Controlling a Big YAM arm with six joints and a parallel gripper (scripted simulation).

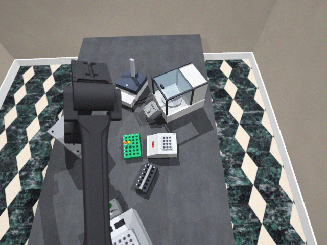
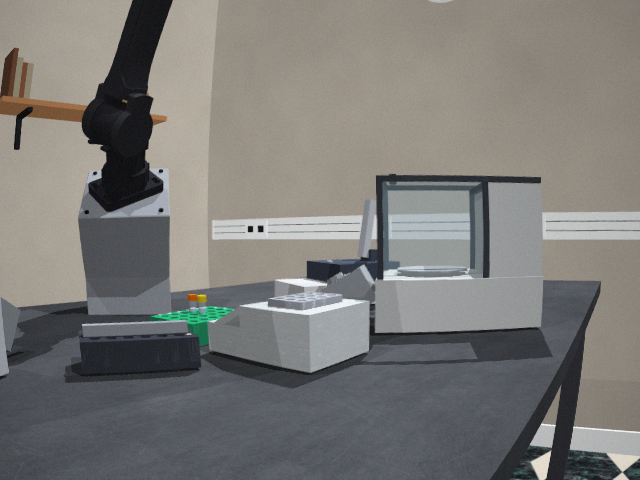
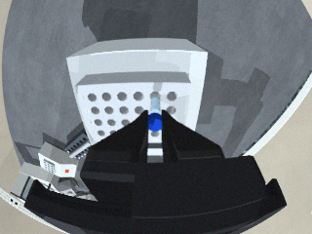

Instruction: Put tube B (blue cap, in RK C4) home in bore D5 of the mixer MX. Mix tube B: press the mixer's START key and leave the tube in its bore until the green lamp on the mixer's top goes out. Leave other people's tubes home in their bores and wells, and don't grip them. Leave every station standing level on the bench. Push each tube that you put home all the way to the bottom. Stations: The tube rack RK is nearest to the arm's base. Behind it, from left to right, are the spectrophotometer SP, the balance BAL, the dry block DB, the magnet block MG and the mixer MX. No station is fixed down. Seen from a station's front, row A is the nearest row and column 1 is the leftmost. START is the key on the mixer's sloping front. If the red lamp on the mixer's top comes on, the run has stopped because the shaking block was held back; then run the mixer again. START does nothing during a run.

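Observation:
In the wrist view my gripper (image 3: 154, 115) is shut on tube B (image 3: 155, 113), a clear tube with a blue cap. It holds the tube upright over the mixer MX (image 3: 138, 99), a white box with a grey block of bores. The tube's lower end lies over the bore second from the right in the far row (image 3: 155, 97). I cannot tell whether the tip is inside it. In the top view the mixer (image 1: 123, 231) sits at the bottom edge, partly hidden by my arm (image 1: 92, 163). The gripper itself is hidden there.
The green rack RK (image 1: 132, 145) holds an orange-capped tube (image 1: 125, 142) and a yellow-capped tube (image 1: 129, 142). The dry block (image 1: 161, 145), the black magnet block (image 1: 146, 178), the glass-walled balance (image 1: 179, 91) and the spectrophotometer (image 1: 131, 85) stand beyond. A small grey dial box (image 1: 150, 109) lies tilted.

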